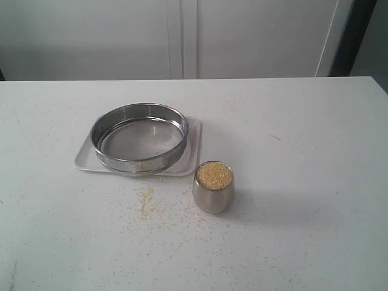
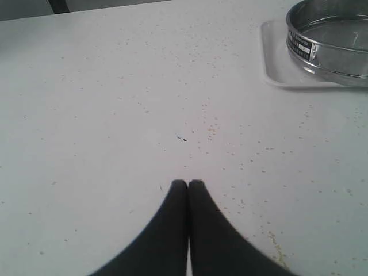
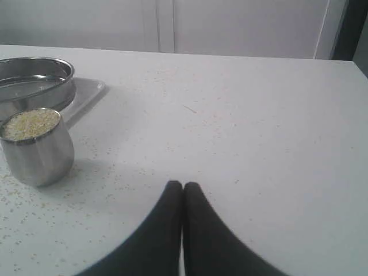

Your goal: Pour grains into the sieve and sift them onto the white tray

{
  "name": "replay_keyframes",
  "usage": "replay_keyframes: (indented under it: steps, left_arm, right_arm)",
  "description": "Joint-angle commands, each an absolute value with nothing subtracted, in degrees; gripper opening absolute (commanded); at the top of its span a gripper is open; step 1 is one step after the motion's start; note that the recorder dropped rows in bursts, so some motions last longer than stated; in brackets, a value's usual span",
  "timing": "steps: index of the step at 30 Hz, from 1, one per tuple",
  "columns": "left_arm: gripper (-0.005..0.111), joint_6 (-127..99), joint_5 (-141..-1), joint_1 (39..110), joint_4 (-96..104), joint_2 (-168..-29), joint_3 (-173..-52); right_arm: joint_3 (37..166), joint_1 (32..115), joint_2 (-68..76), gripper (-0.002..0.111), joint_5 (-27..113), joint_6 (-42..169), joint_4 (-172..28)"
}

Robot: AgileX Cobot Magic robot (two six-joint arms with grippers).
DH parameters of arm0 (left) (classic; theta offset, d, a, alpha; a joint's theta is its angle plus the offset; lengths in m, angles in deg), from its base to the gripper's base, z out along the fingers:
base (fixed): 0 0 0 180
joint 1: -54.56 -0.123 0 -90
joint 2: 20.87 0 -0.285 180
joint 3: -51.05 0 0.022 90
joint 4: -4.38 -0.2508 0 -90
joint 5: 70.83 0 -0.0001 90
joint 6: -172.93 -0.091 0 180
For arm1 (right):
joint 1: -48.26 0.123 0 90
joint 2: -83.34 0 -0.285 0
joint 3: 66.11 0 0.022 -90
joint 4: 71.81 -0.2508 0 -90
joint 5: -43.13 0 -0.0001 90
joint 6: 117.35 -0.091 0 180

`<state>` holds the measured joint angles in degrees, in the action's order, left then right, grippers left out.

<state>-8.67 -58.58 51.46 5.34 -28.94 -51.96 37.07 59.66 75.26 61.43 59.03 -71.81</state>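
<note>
Both jaws were together, left gripper [image 2: 188, 183] and right gripper [image 3: 183, 184] empty; sieve [image 1: 139, 137] sat on white tray [image 1: 193, 154], grains [image 1: 214, 175] filled steel cup [image 1: 213, 197].

The sieve [image 1: 137, 162] had a shiny silver steel wall, marked with a band of small dark print in the left wrist view, and a fine, even grey mesh bottom. The white tray [image 1: 193, 147] was plain white all over. The grains [image 1: 214, 175] were golden-yellow flecked with pale off-white, and the cup [image 1: 213, 199] that held them was silver-grey with soft darker reflections. The table [image 1: 303, 157] was off-white, speckled with loose yellow bits that gathered into a yellowish smear near the tray. The left gripper [image 2: 187, 185] and the right gripper [image 3: 183, 186] were both matt black. The wall panels [image 1: 254, 36] were pale grey-white, with a dark strip [image 1: 350, 36] beside them.
</note>
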Motion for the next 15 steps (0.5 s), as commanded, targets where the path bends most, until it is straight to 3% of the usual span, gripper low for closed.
replay_keyframes:
  steps: [1,8,15]
  left_arm:
    - [0.000,-8.6,-58.7,51.3,5.8,-28.7,-51.7]
    - [0.000,-8.6,-58.7,51.3,5.8,-28.7,-51.7]
    - [0.000,-8.6,-58.7,51.3,5.8,-28.7,-51.7]
  right_arm:
    - [36.7,59.8,75.6,0.000,60.9,58.9,-71.8]
    - [36.7,59.8,75.6,0.000,57.4,58.9,-71.8]
    - [36.7,59.8,75.6,0.000,37.0,57.0,-72.2]
